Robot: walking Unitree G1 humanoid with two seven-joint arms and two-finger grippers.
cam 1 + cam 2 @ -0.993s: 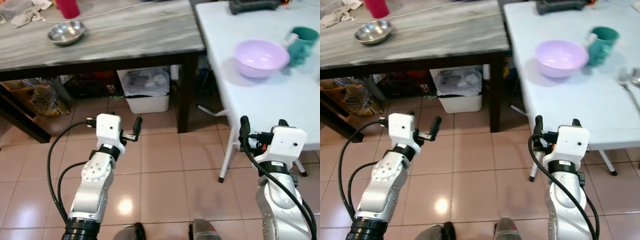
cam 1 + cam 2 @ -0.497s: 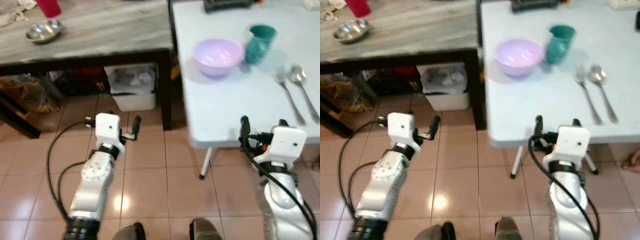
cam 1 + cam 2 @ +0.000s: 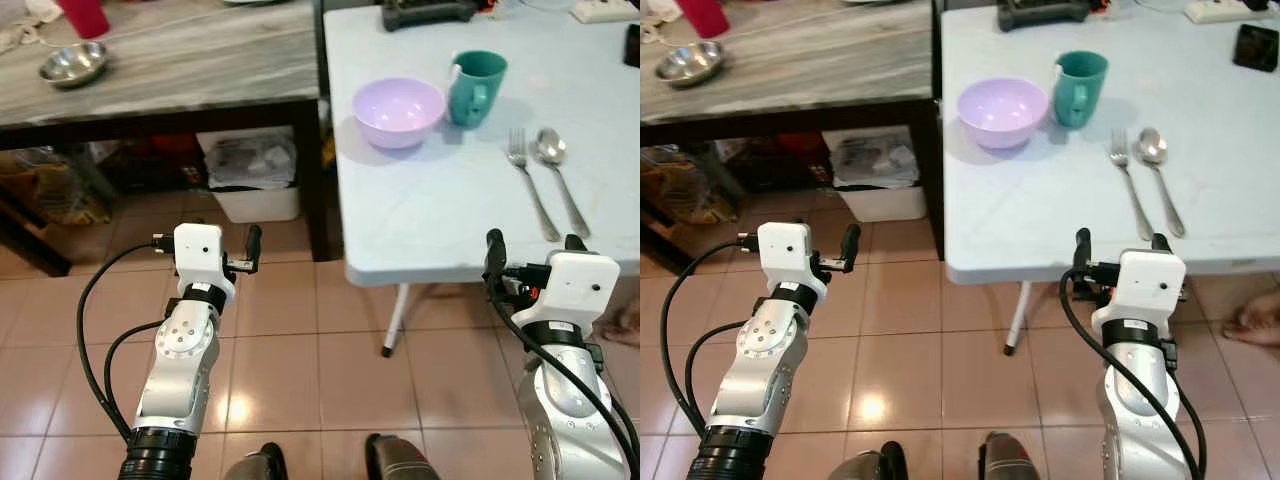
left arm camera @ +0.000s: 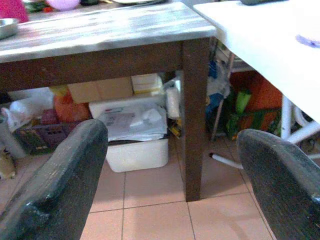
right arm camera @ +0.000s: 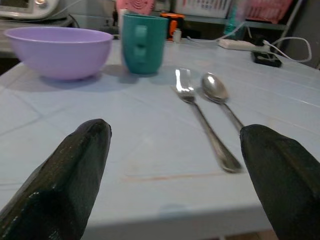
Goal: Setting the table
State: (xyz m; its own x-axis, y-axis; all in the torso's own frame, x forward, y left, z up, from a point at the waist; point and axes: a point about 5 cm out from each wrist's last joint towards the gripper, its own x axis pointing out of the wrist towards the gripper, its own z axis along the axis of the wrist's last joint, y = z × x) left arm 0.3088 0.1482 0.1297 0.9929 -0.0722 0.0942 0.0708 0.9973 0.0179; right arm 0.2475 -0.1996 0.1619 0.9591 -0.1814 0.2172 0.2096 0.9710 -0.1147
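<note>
The fork (image 3: 1130, 180) and spoon (image 3: 1159, 172) are shiny metal, lying on the smooth, matt white table (image 3: 1040, 230). The lilac bowl (image 3: 1002, 111) and teal mug (image 3: 1079, 87) look like plastic (faintly glossy). The floor tiles (image 3: 940, 370) are glossy.

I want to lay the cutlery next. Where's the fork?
The fork lies on the white table, just left of the spoon and right of the teal mug.

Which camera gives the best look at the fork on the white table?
The right wrist view: the fork lies close and whole beside the spoon. Both eye views show it smaller, from above. The left wrist view faces the dark table's leg instead.
</note>
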